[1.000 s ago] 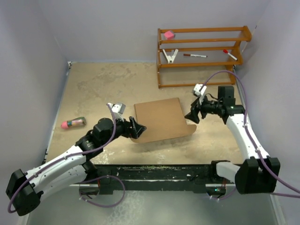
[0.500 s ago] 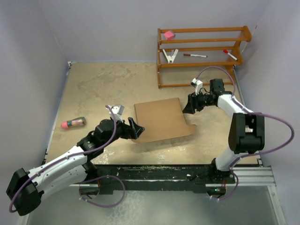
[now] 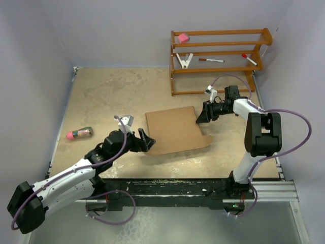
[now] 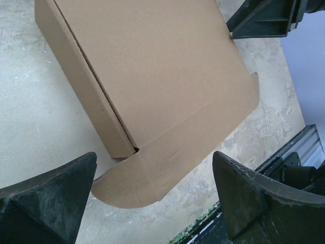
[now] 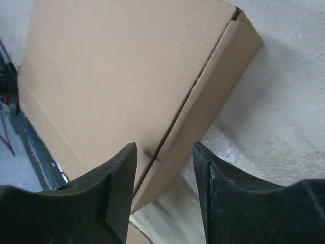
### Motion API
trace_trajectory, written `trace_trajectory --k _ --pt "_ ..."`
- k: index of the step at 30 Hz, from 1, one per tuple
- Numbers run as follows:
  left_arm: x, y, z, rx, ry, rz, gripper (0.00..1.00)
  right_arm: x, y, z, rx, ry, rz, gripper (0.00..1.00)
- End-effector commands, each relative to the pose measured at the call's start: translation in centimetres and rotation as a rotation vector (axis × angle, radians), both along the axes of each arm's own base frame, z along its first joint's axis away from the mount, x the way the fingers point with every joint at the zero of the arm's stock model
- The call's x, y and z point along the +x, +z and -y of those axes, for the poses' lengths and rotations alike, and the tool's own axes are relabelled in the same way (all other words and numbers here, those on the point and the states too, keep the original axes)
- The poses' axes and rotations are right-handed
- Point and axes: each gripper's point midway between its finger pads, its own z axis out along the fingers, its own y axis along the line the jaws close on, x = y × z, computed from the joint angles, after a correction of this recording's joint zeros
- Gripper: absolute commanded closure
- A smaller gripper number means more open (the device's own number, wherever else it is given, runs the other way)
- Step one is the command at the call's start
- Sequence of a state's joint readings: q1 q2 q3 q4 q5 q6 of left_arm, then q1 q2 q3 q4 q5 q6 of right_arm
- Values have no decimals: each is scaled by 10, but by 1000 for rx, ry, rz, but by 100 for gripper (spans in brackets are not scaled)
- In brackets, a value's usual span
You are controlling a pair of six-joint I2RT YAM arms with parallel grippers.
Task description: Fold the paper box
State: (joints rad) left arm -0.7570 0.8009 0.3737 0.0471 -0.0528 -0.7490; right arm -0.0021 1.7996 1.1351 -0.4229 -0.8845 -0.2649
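Two pincers flank the paper box (image 3: 172, 127), which lies flat near the middle of the counter (image 3: 101, 96) with its lid down and its long tuck flap (image 4: 188, 147) splayed out toward the arms rather than pushed in behind the front wall. Left pincer (image 3: 148, 141): jaws spread wide, holding nothing, aimed at the box's near left corner, where the flap's rounded end sticks out; so wide a spread suits pressing or scooping a broad flap, not pinching an edge. Right pincer (image 3: 200, 118): jaws parted to a moderate gap, likewise empty, its fingers (image 5: 119, 193) low beside the box's right side wall (image 5: 193, 117), a station from which it could steady the box while the other arm works. Judged from this layout, the body is formed and the closing tuck remains. Risk: light cardboard may skid on the counter if pushed from one side only. A wooden rack (image 3: 218, 61) and a bottle (image 3: 79, 133) stand well apart from the work
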Motion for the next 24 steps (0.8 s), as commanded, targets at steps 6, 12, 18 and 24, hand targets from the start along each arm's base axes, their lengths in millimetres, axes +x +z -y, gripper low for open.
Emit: trace_trajectory --k 6,12,18,24 --pt "15 18 5 -66 25 47 2 -5 18 -4 105 -1 -13 39" --pt "21 17 8 -104 32 35 2 -1 -14 3 45 -13 -70 50" --pt "27 18 6 -216 42 5 2 -6 -20 1 66 -42 -135 59" --pt "35 9 -7 -324 95 -51 2 -5 -26 1 73 -64 -159 68"
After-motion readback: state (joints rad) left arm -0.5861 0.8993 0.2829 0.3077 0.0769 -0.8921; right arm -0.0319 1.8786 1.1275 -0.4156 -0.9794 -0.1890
